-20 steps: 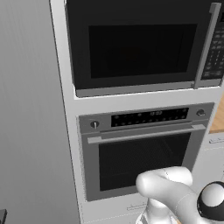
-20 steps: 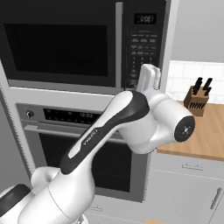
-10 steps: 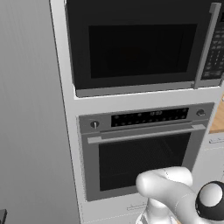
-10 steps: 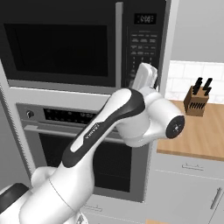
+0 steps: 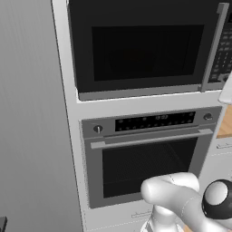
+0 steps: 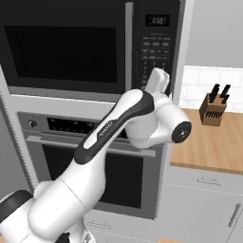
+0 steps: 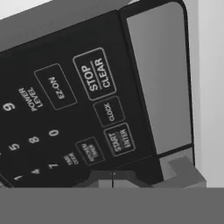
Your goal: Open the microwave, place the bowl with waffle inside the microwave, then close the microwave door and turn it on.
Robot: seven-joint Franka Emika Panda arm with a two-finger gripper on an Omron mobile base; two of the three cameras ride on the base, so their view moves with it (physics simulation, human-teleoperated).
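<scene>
A tall cabinet column fills the left of the scene. Set high in it is the microwave [image 5: 145,45], a large black built-in unit, with the door [image 5: 140,50] shut flat and its dark window showing nothing inside. Below it sits a steel oven [image 5: 145,158] with a horizontal handle. Moving right along the microwave, a long grey vertical handle [image 6: 128,47] divides the window from the keypad [image 6: 155,45]. The white arm reaches up to that keypad, and the claw [image 7: 113,177] is clenched, tips together, right up at the panel just below the START/ENTER button [image 7: 119,140] (whether it actually touches cannot be told). STOP/CLEAR [image 7: 95,74] lies above that button in the hand view. Further right, a wooden counter [image 6: 213,147] carries a knife block [image 6: 213,110].

The keypad looks like a rigid, smooth, flat membrane panel fixed in the cabinet; it is likely pressed rather than gripped, with a short, square push of the closed tips on the middle of the start button, light enough not to skid onto a neighbouring key.
</scene>
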